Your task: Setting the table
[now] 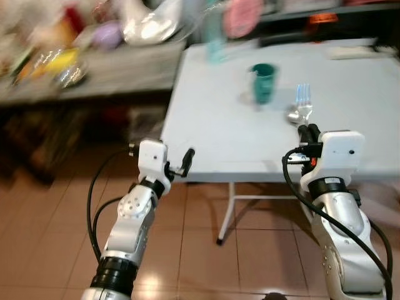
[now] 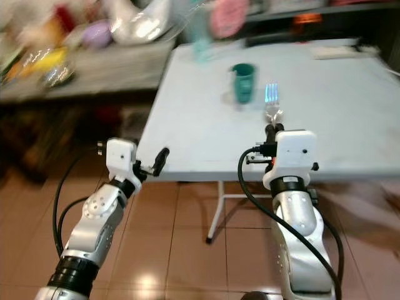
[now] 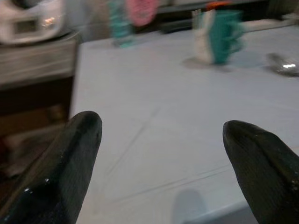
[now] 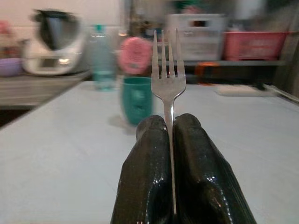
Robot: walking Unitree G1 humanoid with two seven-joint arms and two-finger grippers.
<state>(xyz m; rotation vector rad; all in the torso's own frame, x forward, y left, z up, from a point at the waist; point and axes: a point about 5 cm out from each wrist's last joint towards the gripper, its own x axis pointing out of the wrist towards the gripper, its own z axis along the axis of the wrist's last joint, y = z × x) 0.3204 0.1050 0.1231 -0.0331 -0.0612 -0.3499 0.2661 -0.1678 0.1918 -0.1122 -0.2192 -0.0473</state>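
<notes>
Your right gripper (image 4: 170,140) is clamping the fork (image 4: 167,79) by its handle between both black fingers, tines pointing forward and away from the wrist, while your left gripper (image 3: 163,154) is standing spread wide with nothing between its fingers, hovering just at the near edge of the table (image 1: 212,119). You are holding the fork over the table's near right part, short of the green cup (image 1: 264,81), and a spoon (image 1: 294,115) is lying on the table just beside the tines as seen from the head. The main risk, as I judge it, is that thin handle: the pinch is catching only a narrow strip of metal, so a quick wrist turn or a bump against the tabletop could be twisting the fork in the grip or letting it slip out. If you are lowering it where it hangs now, the tines may be landing on the spoon and knocking it about, or nudging the cup if you are reaching too far forward. The head views are blurring, which suggests the body is moving, so your depth read of the table edge is unreliable; releasing too near that edge could be sending the fork to the tiled floor (image 1: 206,250). Your left fingers, near the rim, could also be catching the table.
</notes>
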